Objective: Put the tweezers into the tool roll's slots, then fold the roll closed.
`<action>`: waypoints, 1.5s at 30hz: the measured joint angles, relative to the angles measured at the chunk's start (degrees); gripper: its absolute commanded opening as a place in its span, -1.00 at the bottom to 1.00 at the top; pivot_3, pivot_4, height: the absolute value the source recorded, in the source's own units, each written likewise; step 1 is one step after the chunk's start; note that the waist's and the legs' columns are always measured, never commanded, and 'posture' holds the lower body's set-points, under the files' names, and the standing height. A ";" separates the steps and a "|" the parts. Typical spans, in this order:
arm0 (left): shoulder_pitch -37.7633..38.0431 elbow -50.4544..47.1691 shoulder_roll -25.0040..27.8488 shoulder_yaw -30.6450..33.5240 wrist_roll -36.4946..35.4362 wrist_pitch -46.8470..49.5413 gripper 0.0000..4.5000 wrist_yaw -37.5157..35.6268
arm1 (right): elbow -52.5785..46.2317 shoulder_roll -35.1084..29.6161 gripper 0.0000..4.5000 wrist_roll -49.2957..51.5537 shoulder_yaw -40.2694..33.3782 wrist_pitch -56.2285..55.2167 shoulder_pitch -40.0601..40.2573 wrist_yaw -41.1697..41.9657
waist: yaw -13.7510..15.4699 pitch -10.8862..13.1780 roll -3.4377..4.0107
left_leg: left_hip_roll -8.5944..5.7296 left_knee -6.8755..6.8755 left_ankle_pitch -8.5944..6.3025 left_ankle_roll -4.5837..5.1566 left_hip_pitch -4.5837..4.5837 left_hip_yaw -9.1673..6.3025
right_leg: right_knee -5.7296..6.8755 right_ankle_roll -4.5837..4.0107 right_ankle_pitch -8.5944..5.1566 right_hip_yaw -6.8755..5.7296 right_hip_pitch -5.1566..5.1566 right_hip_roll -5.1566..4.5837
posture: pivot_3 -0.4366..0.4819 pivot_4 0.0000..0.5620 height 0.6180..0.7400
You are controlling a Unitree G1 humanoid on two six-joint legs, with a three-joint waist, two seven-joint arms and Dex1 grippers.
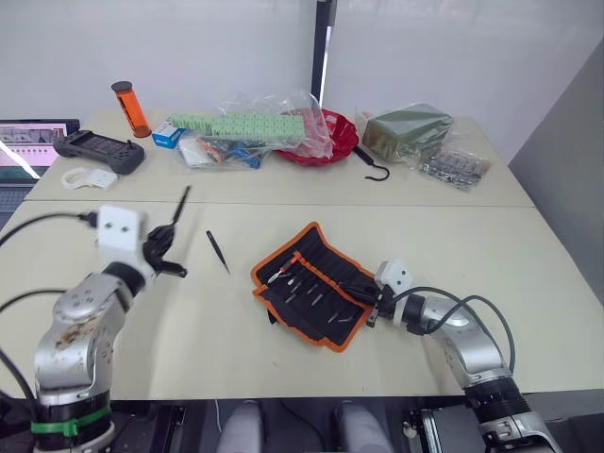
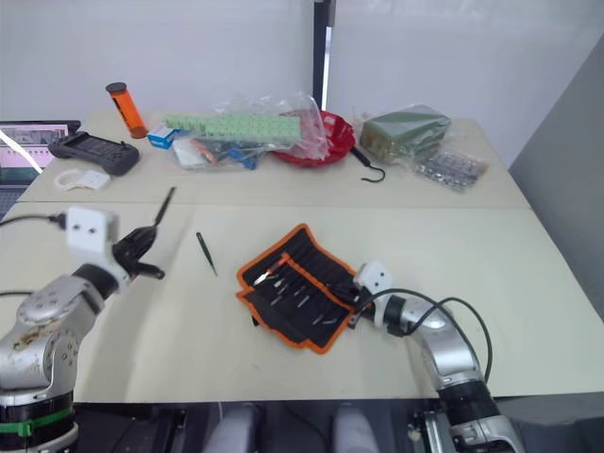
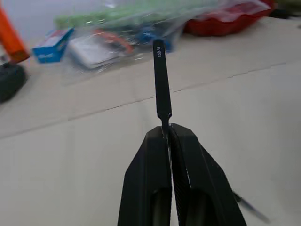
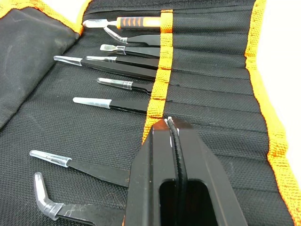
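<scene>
Black fingers of the right gripper point(image 4: 168, 123) press together on the roll point(image 1: 316, 283), open near the desk's front edge. Left gripper point(image 3: 165, 129) pinches one tweezers point(image 3: 160, 80) above the desk; another tweezers point(image 1: 218, 251) lies mid-desk.

tool roll point(image 4: 94, 136): black woven cloth, matt and finely textured; the edging and centre band are seen as bright orange ribbed webbing.
slots point(image 4: 207, 94): the same matt black cloth, stitched in narrow strips.
tweezers point(image 4: 117, 104): smooth black-coated metal with a slight sheen; the tips are covered by clear glossy plastic sleeves.
held tweezer point(image 3: 160, 80): matt black metal, smooth, marked with small pale lettering.
left end effector point(image 3: 168, 134): smooth black plastic, faintly glossy.
right end effector point(image 4: 170, 125): glossy black plastic with a dark rubbery strip along the seam.
tabletop point(image 1: 396, 226): smooth, matt, pale cream surface.
bags point(image 1: 274, 118): clear, crinkled, shiny plastic film.
</scene>
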 measured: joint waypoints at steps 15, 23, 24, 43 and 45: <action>-11.50 -7.45 3.09 -17.71 -12.02 17.96 -0.99 -11.90 | -9.75 -2.44 -1.00 0.70 -1.98 4.31 5.21 -2.91 | 0.68 0.25 0.26 | -0.05 0.17 -0.02 0.07 -0.75 -0.06 | 0.17 0.05 -0.03 -0.03 -0.69 0.01 | -0.05 -0.47 1.00; -12.92 -7.99 2.98 -22.06 -14.11 23.75 -0.99 -11.71 | -15.73 -5.50 -1.00 2.44 -3.09 9.59 7.75 -3.01 | 1.12 0.45 0.42 | -0.06 0.19 -0.02 0.07 -0.78 -0.06 | 0.23 0.06 -0.03 -0.02 -0.73 0.02 | -0.05 -0.47 1.00; -12.95 -8.08 2.98 -22.88 -13.96 24.27 -0.99 -11.33 | -16.30 -5.92 -1.00 2.71 -3.33 9.93 8.24 -2.99 | 1.20 0.45 0.41 | -0.06 0.20 -0.02 0.07 -0.79 -0.06 | 0.23 0.06 -0.03 -0.02 -0.74 0.02 | -0.05 -0.47 1.00; -14.01 -10.34 1.25 -25.03 -18.23 32.27 -0.99 -9.32 | -22.11 -8.85 -1.00 5.14 -5.85 13.43 14.00 -2.27 | 1.36 0.46 0.40 | -0.07 0.33 -0.01 0.08 -0.79 -0.06 | 0.33 0.06 -0.03 -0.01 -0.73 0.03 | -0.05 -0.47 1.00; -13.65 -10.50 1.28 -25.05 -18.16 32.47 -0.99 -8.78 | -22.09 -8.50 -1.00 5.10 -5.75 13.65 13.92 -2.46 | 1.30 0.46 0.40 | -0.06 0.33 -0.01 0.08 -0.78 -0.06 | 0.34 0.06 -0.03 -0.01 -0.73 0.03 | -0.05 -0.47 1.00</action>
